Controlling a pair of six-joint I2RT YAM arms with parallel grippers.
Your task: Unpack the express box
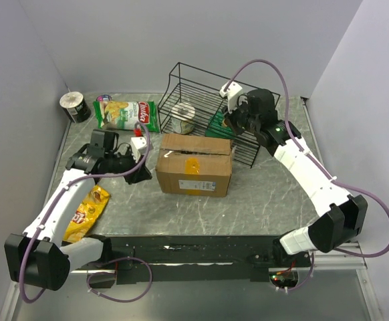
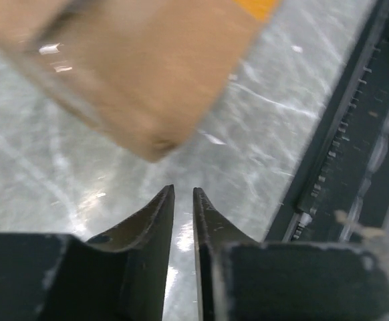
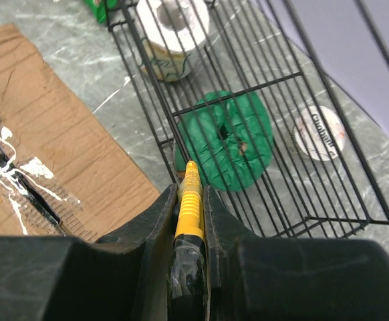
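The brown express box (image 1: 194, 164) sits mid-table with its flaps down, yellowish tape on top and a label on the front. My left gripper (image 1: 140, 174) is just left of the box, well above the table. In the left wrist view it (image 2: 182, 194) is shut and empty, and the box's corner (image 2: 134, 67) lies just ahead. My right gripper (image 1: 231, 122) hovers over the black wire basket by the box's far right edge. In the right wrist view it (image 3: 190, 190) is shut on a yellow-and-black tool (image 3: 190, 200). The box top (image 3: 47, 147) shows at the left.
The wire basket (image 3: 288, 160) holds a white roll (image 3: 174, 23) and a green roll (image 3: 224, 140). A white disc (image 3: 320, 132) lies by them. A green chip bag (image 1: 126, 114) and a grey roll (image 1: 75, 105) lie back left. A yellow snack bag (image 1: 86, 212) lies front left.
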